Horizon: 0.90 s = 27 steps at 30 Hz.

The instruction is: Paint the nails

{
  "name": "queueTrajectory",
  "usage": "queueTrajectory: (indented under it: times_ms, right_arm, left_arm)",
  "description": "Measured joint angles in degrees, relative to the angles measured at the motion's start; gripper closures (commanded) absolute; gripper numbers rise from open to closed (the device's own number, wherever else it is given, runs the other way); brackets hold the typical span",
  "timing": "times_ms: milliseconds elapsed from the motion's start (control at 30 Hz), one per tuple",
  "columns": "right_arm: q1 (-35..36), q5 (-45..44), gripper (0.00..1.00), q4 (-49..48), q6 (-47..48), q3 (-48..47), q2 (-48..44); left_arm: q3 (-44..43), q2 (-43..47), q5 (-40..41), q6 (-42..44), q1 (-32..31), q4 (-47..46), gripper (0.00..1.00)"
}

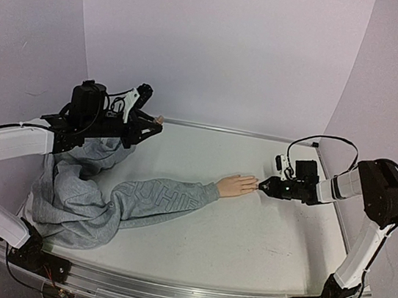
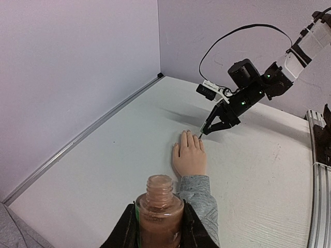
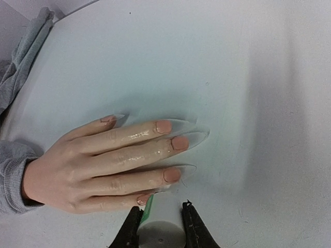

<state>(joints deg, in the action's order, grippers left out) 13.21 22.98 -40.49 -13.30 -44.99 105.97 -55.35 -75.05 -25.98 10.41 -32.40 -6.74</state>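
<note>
Right gripper pinches a white brush handle at the nails mid-table; left gripper clamps a bottle; lilac walls surround.

Three views, one subject
The mannequin hand is seen from overhead, distantly from the left wrist, closely from the right.

A crumpled grey fabric sweatshirt lies on the flat white table, 1 sleeve stretched rightward. Plain lilac walls stand behind.
</note>
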Motion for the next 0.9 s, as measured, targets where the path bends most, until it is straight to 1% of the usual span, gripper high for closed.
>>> queueTrajectory:
  times_ms: [267,533,900]
  right_arm:
    - [0.0,-1.07,1.0,-1.6,-0.07,1.81,-0.74]
    - [0.0,1.51,1.0,-3.02,0.22,3.96,-2.93]
    - [0.0,3.72,1.0,-3.28,0.85,4.02,-3.02]
  left_arm:
    - [0.0,0.15,0.02,0.0,0.0,0.02,1.0]
    - [0.0,0.2,0.0,0.0,0.0,0.0,1.0]
    - [0.0,0.2,-0.07,-0.02,0.0,0.02,1.0]
